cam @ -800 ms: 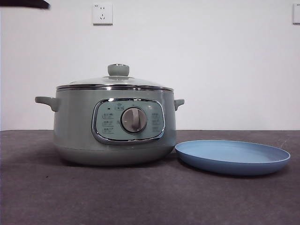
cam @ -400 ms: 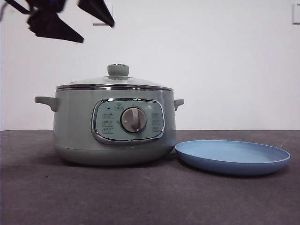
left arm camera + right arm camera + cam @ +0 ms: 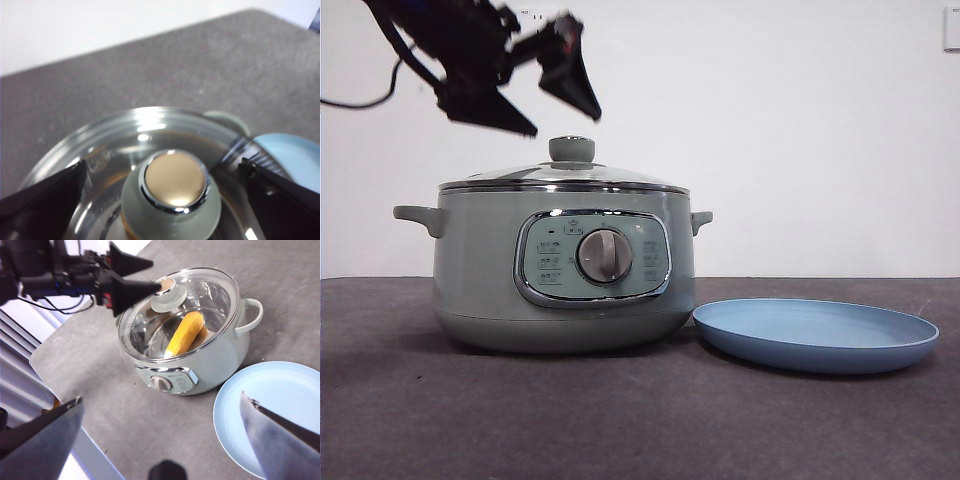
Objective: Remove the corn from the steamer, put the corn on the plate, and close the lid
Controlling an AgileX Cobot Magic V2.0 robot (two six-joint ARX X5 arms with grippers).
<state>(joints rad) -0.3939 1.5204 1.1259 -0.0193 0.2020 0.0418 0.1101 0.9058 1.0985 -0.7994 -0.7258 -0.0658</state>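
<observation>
A: Where's stuff rn?

B: I've got the left gripper (image 3: 552,118) jaws spread, hanging just above the pale green knob (image 3: 572,149) of the round clear glass lid (image 3: 177,310), not touching. Lid's seated on the big sage-green steamer pot (image 3: 480,270). Stubby yellow-orange corn cob (image 3: 185,333) is inside under the glass. Wide light-blue plate (image 3: 817,336) sits just beside the steamer, empty. Right gripper (image 3: 160,440) waits wide open, well off the steamer.

A: Handling?

B: Glass w/ metal rim, so prob heavyish, rigid, breakable, slick. I'd pinch the knob's waist, not its shiny cap.
</observation>
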